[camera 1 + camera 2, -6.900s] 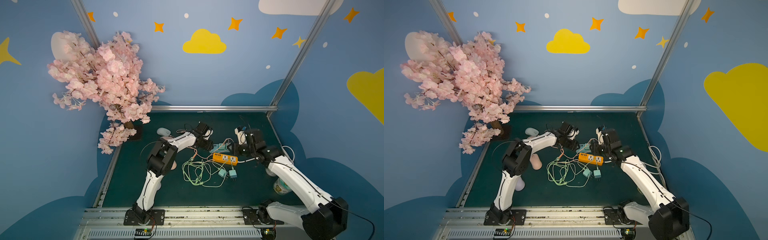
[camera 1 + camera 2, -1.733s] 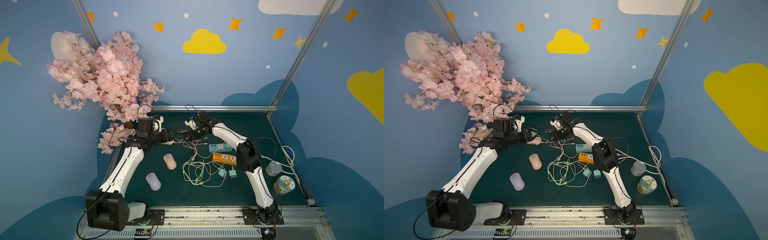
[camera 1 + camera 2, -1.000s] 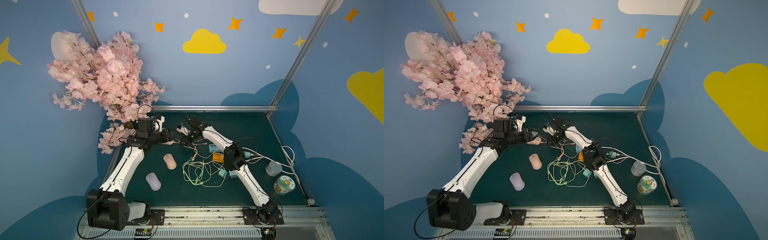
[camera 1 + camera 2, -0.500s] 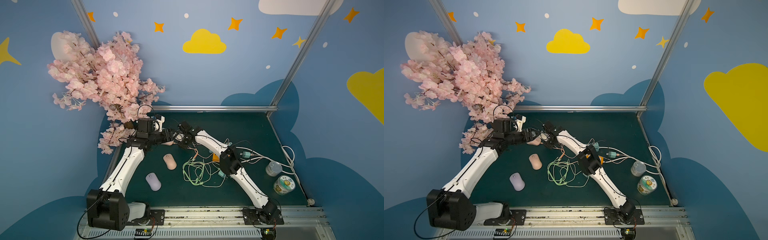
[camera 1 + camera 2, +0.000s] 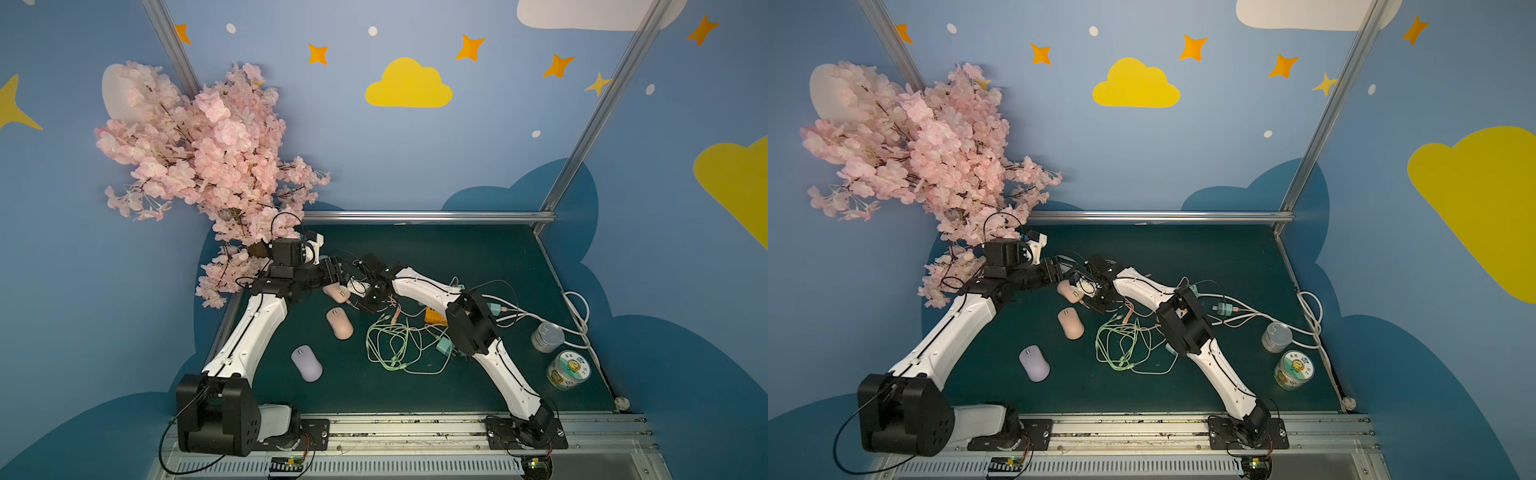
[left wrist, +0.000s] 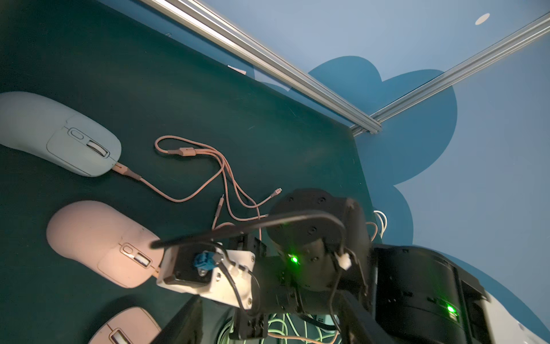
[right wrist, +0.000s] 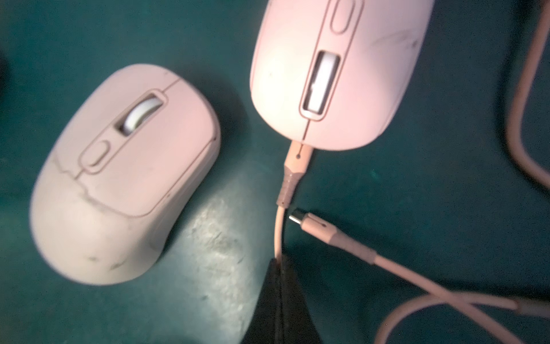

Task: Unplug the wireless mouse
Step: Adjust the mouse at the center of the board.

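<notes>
altogether 4 mice [image 5: 340, 323], 2 cans [image 5: 547, 337]

Your mouse [image 7: 336, 74] is the slim, pale pink one with a white scroll wheel. It lies flat, buttons up, on the green mat [image 7: 416, 193], left of the middle in both top views. The pink plug [image 7: 296, 158] is seated in its front edge, and the matching cable [image 7: 279, 235] leads straight away from it.

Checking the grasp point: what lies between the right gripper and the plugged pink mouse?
In the right wrist view: the pink cable, pinched by the right gripper, and its plug seated in the pink mouse. A loose connector lies alongside.
</notes>
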